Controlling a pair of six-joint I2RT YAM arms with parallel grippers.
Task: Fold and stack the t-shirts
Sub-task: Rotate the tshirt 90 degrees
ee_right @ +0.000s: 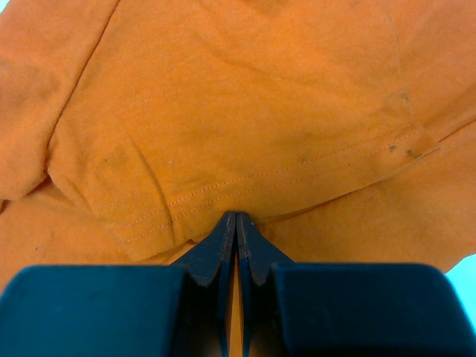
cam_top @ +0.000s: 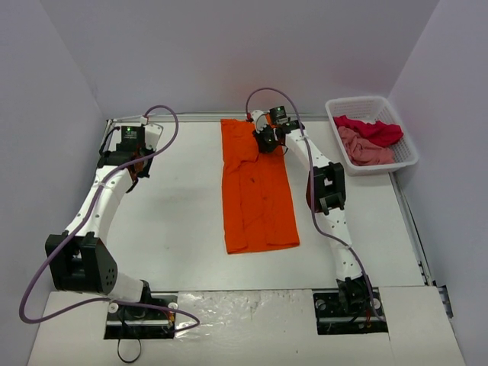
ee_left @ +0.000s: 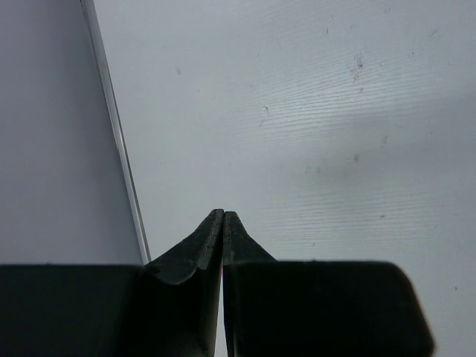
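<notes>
orange t-shirt (cam_top: pixel 258 198) lies lengthwise on the tabletop (cam_top: pixel 175 221), reaching the far edge. right tool (ee_right: pixel 236 217) is pinched closed on its hem there. left tool (ee_left: pixel 224 214), closed and empty, hangs near the far-left corner.

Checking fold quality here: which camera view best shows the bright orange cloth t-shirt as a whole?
Top external: the whole bright orange cloth t-shirt lies as one long strip on the white table. Right wrist shows only a stitched hem at the right hand's shut tips. Left wrist shows none, only table.
</notes>
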